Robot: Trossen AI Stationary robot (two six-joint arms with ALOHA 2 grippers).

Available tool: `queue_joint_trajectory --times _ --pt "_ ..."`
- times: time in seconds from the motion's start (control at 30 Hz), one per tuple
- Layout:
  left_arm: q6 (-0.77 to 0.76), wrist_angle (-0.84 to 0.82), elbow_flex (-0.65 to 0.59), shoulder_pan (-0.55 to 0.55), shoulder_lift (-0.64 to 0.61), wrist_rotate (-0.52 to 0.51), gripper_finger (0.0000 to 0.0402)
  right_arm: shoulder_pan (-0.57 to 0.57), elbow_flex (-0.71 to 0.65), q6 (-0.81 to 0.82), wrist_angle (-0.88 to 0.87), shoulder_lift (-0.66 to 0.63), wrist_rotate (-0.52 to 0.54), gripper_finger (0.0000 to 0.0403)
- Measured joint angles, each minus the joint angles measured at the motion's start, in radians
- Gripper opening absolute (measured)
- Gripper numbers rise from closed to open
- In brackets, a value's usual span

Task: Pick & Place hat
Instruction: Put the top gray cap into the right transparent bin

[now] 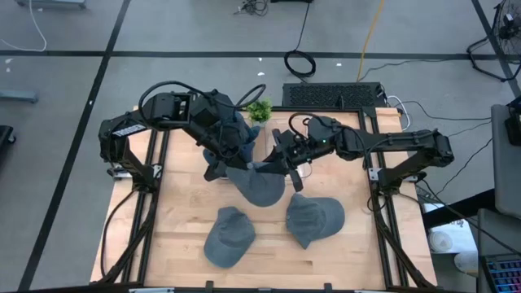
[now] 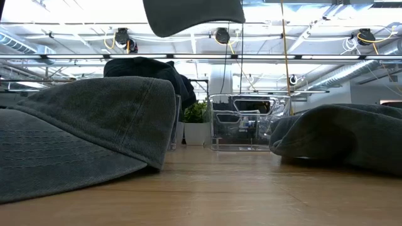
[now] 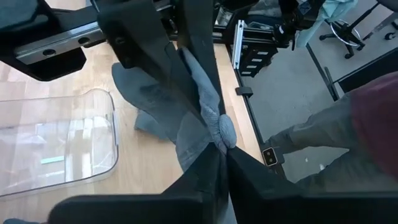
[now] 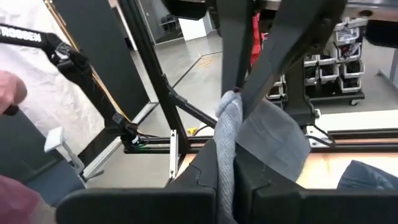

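Overhead, a grey-blue denim cap [image 1: 259,185] hangs above the middle of the pale wooden counter [image 1: 183,213], held up between both arms. From ten o'clock the left gripper [image 1: 225,168] reaches in, its fingers pinched tight on a fold of the cap's cloth, as the left wrist view shows at the bunched fabric [image 3: 214,124]. From two o'clock the right gripper [image 1: 286,167] meets it, clenched on the same edge of the cap; in the right wrist view a rolled grey rim [image 4: 227,140] sits squeezed between its dark fingers. Two more grey denim caps lie flat on the counter, one at seven o'clock [image 1: 229,236], the other at five o'clock [image 1: 315,218], just apart. At twelve o'clock stands a small green potted plant [image 1: 260,110], with a clear plastic bin [image 2: 245,122] next to it in the low view, where the lifted cap's underside [image 2: 193,16] shows overhead
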Motion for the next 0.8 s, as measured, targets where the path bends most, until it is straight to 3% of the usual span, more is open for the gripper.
queue_joint_trajectory --times 0.2,0.4,0.67,0.8 --pt "-0.05 0.003 0.0 0.013 -0.028 -0.004 0.0062 0.001 0.0 -0.013 -0.063 -0.062 0.002 0.0002" --pt "-0.09 0.055 0.0 0.055 -0.113 -0.032 0.0132 0.015 0.0 -0.08 -0.204 -0.169 0.081 0.0001" --pt "-0.104 0.085 0.0 0.11 -0.225 -0.105 0.0265 0.106 0.0 -0.205 -0.417 -0.298 0.373 0.0001" --pt "-0.078 0.085 0.0 0.114 -0.268 -0.151 0.0313 0.195 0.0 -0.268 -0.468 -0.323 0.525 0.0"
